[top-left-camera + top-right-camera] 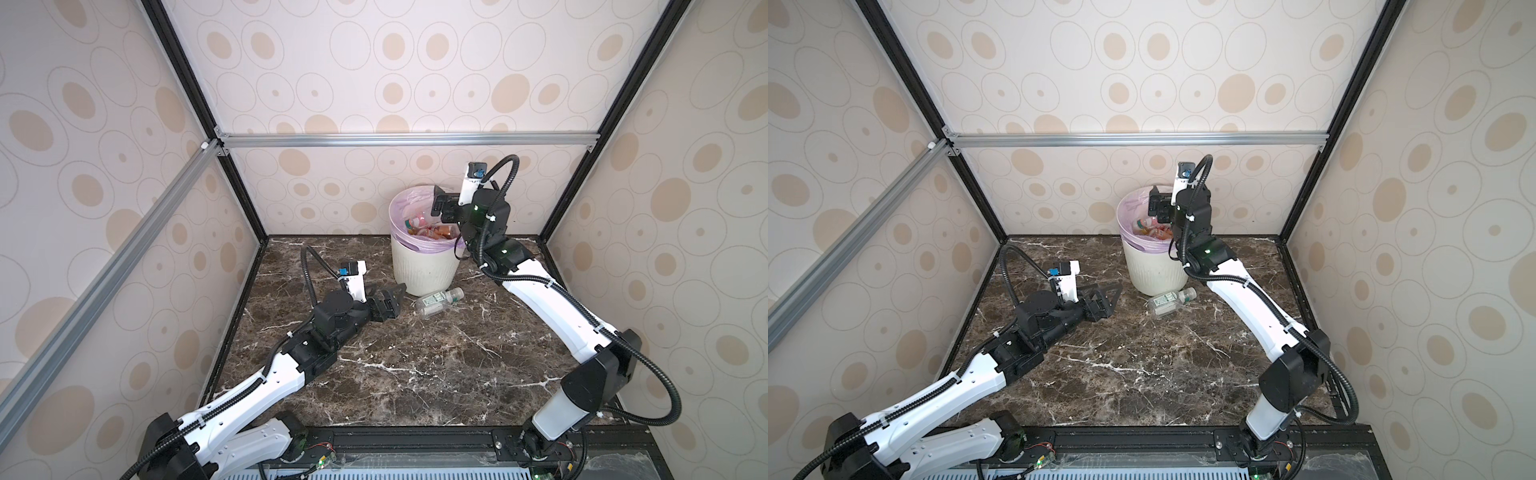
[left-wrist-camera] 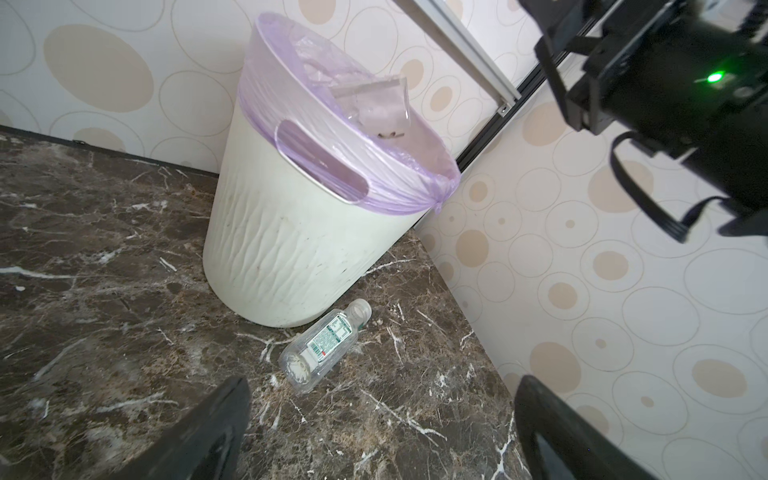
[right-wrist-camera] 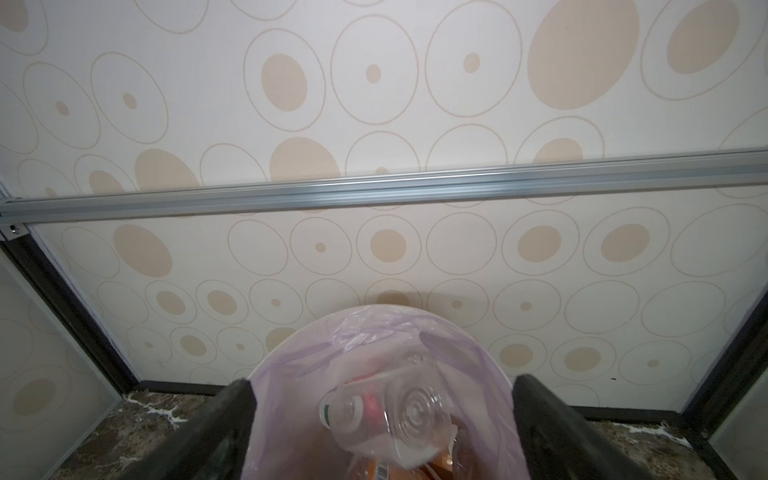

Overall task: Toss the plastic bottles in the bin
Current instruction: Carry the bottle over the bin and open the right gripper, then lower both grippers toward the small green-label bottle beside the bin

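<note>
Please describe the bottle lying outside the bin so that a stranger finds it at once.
Find the off-white, lilac-lined bin at the back of the marble table. At its foot, on the near side, lies a clear bottle with a green-white label. It alone is on the table; the other bottles are inside the bin.

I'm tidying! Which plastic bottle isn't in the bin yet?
The clear, green-labelled plastic bottle lying beside the off-white ribbed bin; the others are inside it.

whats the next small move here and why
Probably ease the left gripper forward to straddle the clear bottle lying on the table beside the bin: its jaws are open, empty and facing it, while the right gripper hangs open over the bin.
</note>
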`<state>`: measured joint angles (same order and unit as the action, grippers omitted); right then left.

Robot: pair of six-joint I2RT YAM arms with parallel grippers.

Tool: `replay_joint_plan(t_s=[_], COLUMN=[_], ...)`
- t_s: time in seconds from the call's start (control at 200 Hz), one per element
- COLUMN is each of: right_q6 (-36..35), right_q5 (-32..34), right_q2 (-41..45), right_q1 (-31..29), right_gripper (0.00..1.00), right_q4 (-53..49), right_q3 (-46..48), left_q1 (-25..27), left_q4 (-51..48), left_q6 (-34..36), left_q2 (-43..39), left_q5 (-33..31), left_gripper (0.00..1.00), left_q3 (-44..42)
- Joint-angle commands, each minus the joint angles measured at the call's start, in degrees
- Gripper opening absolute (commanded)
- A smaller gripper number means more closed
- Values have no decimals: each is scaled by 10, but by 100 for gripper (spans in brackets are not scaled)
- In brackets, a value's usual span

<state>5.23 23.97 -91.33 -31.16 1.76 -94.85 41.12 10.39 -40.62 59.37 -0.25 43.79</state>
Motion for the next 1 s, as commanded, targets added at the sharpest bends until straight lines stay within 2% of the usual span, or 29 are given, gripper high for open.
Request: replay_joint_plan(t_s=[0.0, 0.34, 0.44, 0.62, 0.75, 0.865, 0.995], right_q6=[-2, 14, 45, 116, 166, 182, 203], right_q5=[-5, 20, 49, 50, 24, 3, -47], right_q2=[58, 216, 248, 309, 333, 335, 349], right_q1=[1, 17, 22, 27, 37, 45, 84], right_gripper=[99, 99, 99, 99, 99, 100, 100], right_q4=[-10, -44, -76, -115, -108, -107, -109], right_q3=[38, 223, 270, 383, 470, 514, 546], left_q1=[-5, -5, -4, 5, 19, 32, 45], left_q4=[-16, 12, 22, 27, 34, 54, 131], left_q6=[11, -4, -9, -6, 8, 27, 37], left_q2=[4, 41, 70, 129, 189, 250, 313], left_q5=[2, 13, 20, 13, -2, -12, -12], left_gripper=[99, 99, 99, 99, 99, 99, 99], left_q3=[24, -4, -9, -10, 4, 22, 26])
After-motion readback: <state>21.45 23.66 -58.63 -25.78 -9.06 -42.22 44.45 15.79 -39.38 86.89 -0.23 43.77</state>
